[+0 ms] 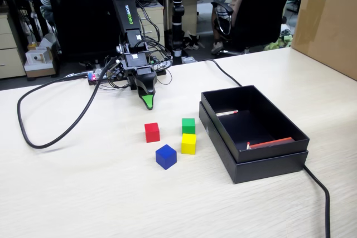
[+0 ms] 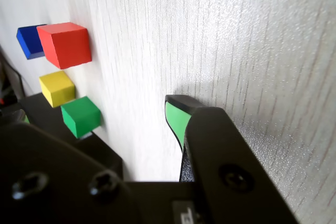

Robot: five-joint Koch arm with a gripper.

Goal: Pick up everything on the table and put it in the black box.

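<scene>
Looking at your fixed view: gripper (image 1: 147,103) hangs tip-down above the table (image 1: 83,193), holding nothing, behind the red cube (image 1: 152,132). Green cube (image 1: 188,126) touches the yellow cube (image 1: 188,144); blue cube (image 1: 165,156) sits nearest the camera. Black box (image 1: 254,132) sits right of them, no cubes inside. Wrist view: only one green-padded tip (image 2: 176,116) shows, so you can't tell whether the jaws are apart or together; all four cubes lie at the left.

From across the pale wood-grain table (image 1: 83,193) we face the arm, looking slightly down; the wrist camera hovers close over the tabletop — both views share the four small coloured cubes (image 1: 170,140).
</scene>
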